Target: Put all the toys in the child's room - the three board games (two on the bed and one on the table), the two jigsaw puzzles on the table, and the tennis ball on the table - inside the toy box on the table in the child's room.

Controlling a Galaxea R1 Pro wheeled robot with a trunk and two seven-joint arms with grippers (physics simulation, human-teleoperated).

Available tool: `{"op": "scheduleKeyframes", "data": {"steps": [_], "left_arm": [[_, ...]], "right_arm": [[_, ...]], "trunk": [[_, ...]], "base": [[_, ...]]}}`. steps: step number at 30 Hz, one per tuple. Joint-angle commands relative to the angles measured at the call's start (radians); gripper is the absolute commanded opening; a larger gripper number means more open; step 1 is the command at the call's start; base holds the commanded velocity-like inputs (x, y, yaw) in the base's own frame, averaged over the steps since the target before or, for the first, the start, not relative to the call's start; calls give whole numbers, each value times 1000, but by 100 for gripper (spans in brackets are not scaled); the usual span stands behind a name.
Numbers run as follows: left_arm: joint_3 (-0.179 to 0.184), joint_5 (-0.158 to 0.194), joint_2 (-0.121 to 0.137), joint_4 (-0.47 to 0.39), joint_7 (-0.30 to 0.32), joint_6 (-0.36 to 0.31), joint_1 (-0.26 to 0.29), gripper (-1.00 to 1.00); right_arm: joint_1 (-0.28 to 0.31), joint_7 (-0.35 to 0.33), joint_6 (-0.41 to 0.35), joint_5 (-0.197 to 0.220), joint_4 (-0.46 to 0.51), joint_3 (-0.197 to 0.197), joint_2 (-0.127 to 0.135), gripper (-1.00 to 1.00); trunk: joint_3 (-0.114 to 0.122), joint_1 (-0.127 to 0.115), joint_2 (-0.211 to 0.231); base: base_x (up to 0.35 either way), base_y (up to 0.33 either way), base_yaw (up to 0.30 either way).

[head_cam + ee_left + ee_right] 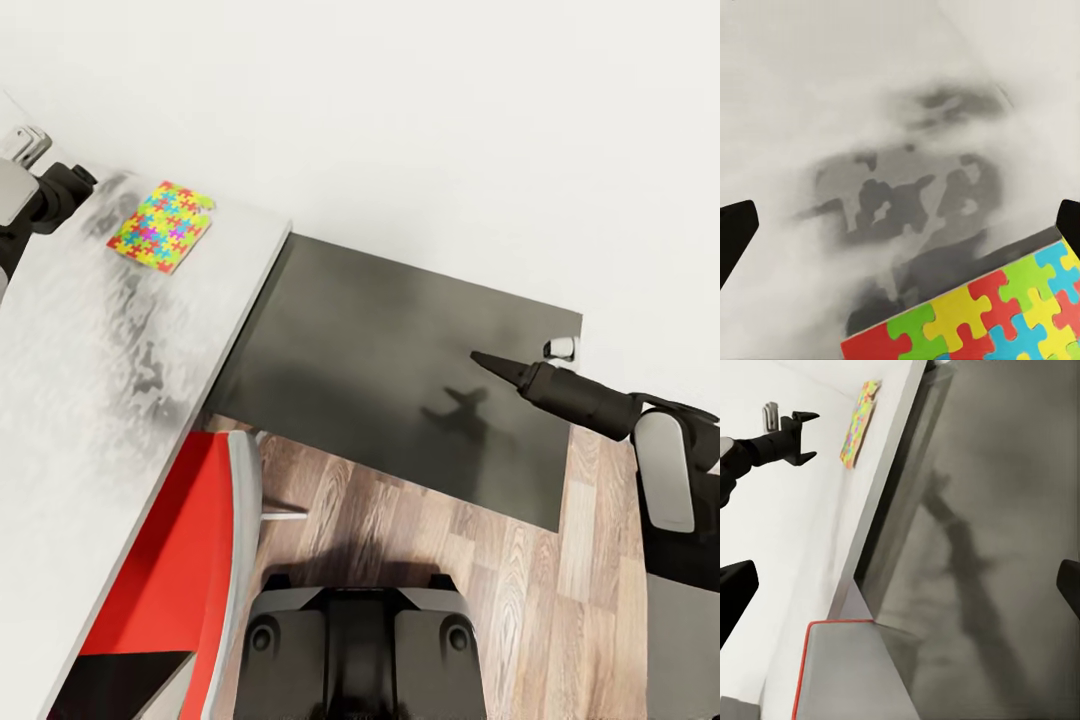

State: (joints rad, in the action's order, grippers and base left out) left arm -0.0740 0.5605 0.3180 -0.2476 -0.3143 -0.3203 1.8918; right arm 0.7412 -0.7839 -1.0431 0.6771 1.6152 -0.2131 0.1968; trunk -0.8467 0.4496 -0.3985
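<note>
Left gripper point(804, 435) hovers over the pale bench point(80, 400) near the wall, its two fingers spread apart and holding nothing – the right wrist view shows this plainly. Just beside it on the bench top lies one jigsaw puzzle point(161, 226), flat, close to the bench's far corner; its bright pieces also show in the left wrist view point(990, 319). Below the bench edge stands a red chair point(165, 570). Further right sits a low dark-topped cabinet point(400, 370) against the wall. Above its right end hangs the right gripper point(492, 363) – whether its fingers are apart or together I cannot tell
</note>
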Motion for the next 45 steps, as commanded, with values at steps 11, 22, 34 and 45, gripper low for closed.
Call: {"op": "scheduleKeyframes", "data": {"steps": [11, 22, 34, 45], "left_arm": [[-14, 44, 6, 6, 69, 32, -5, 100], [-14, 52, 12, 9, 105, 38, -6, 100], [-12, 53, 15, 11, 120, 53, -21, 100], [-11, 53, 15, 13, 124, 58, -44, 100]], "right_arm": [[66, -6, -4, 3, 0, 0, 2, 100], [124, -5, -4, 10, 0, 3, 2, 100], [119, -5, -4, 11, 0, 16, 1, 100], [112, -5, -4, 12, 0, 22, 1, 100]], "trunk": [[-19, 0, -2], [-37, 0, -2], [-52, 0, -2], [-54, 0, -2]], "base": [[0, 0, 0], [0, 0, 0], [0, 0, 0], [0, 0, 0]]}}
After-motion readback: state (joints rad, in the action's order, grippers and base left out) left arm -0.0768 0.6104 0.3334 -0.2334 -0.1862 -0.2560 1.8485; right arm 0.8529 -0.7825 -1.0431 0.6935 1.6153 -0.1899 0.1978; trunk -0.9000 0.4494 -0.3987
